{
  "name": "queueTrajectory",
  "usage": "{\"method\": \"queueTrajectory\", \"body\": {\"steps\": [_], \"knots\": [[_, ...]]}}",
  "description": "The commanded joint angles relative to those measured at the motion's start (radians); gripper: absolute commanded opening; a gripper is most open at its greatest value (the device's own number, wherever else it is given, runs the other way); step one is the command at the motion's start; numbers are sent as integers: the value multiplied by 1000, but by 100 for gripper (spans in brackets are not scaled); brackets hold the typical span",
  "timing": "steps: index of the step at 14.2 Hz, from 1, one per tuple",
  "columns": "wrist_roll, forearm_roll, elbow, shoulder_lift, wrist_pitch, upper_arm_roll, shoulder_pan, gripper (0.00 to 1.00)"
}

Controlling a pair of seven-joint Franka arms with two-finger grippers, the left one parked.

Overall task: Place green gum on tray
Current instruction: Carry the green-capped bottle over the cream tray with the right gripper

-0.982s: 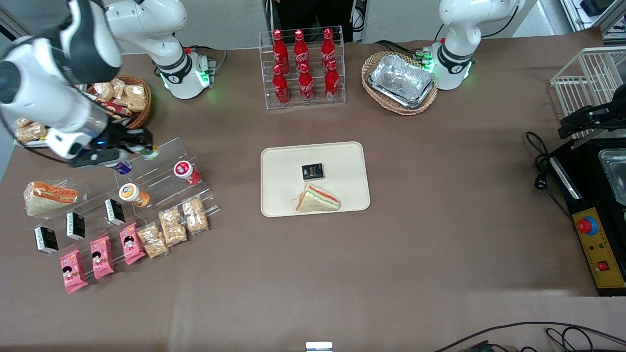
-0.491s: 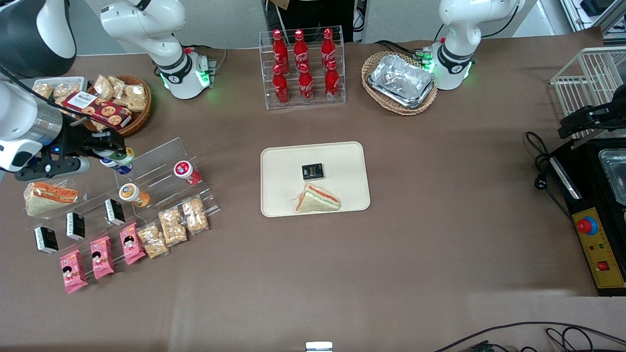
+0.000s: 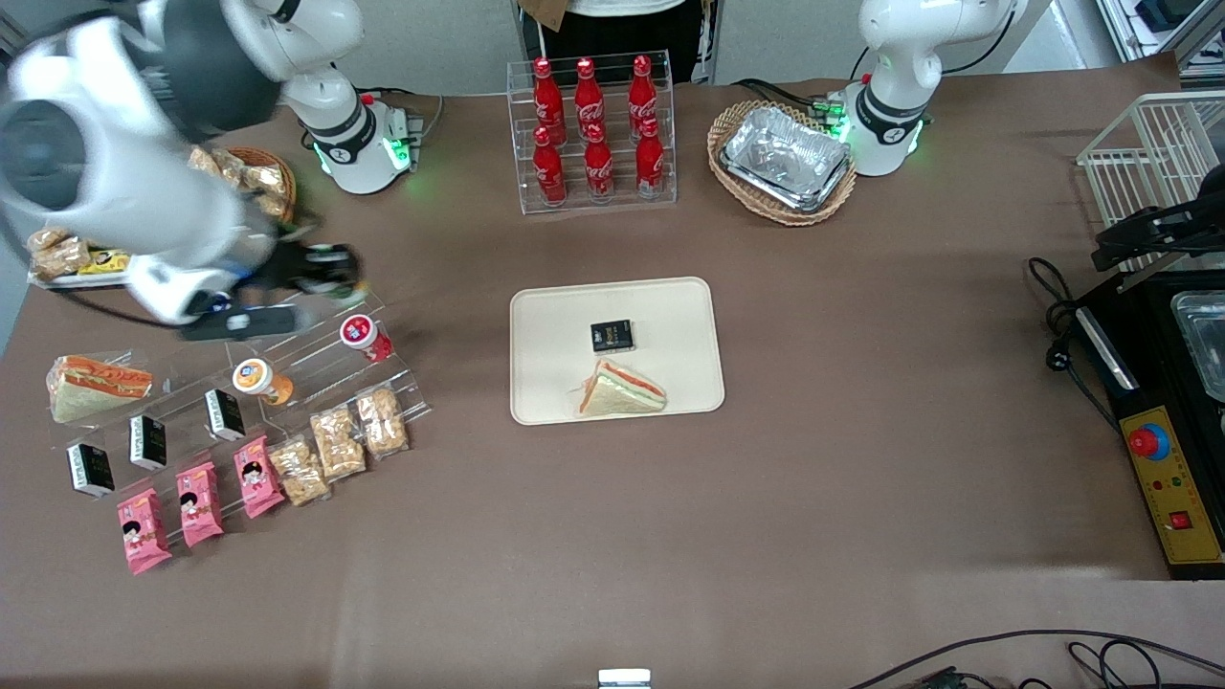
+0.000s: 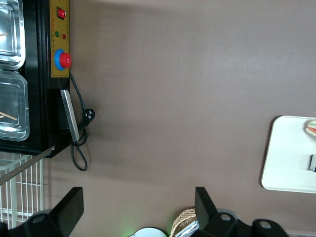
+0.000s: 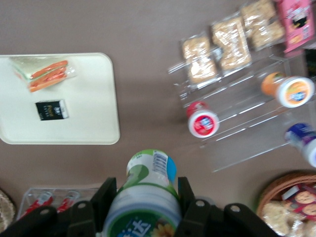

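— Front view, nearest first: what lies around?

— Pink snack packs (image 3: 196,502) lie nearest on the brown surface (image 3: 670,536), then a clear stepped rack (image 3: 316,354) with a red-bodied bottle (image 3: 363,335). Above the rack's upper step the hand (image 3: 335,273) hangs, its fingers (image 5: 190,200) clamped on the green gum (image 5: 144,197).

— And room toward the tray (image 3: 545,383)?

— Bare surface lies between rack and tray. A sandwich (image 3: 620,390) and a black packet (image 3: 612,335) take part of the tray; its edge toward the working arm's end is bare. Farthest, cola bottles (image 3: 593,129).

Coca-Cola script readable on red bottles (image 3: 593,129) in clear rack. Green gum (image 5: 144,197) label and other packages: print not readable.
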Motion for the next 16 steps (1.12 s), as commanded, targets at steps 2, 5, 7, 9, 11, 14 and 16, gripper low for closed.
{"method": "queueTrajectory", "body": {"steps": [2, 5, 7, 9, 11, 14, 16], "knots": [[181, 30, -174, -7, 217, -10, 134, 29], [264, 30, -320, 21, 490, -10, 229, 29], [281, 30, -378, 68, 628, -10, 264, 29], [290, 30, -452, 103, 760, -10, 291, 29], [290, 30, -510, 145, 875, -8, 304, 29], [298, 30, -517, 229, 952, -8, 326, 29], [298, 31, -517, 258, 973, -8, 332, 29]]}}
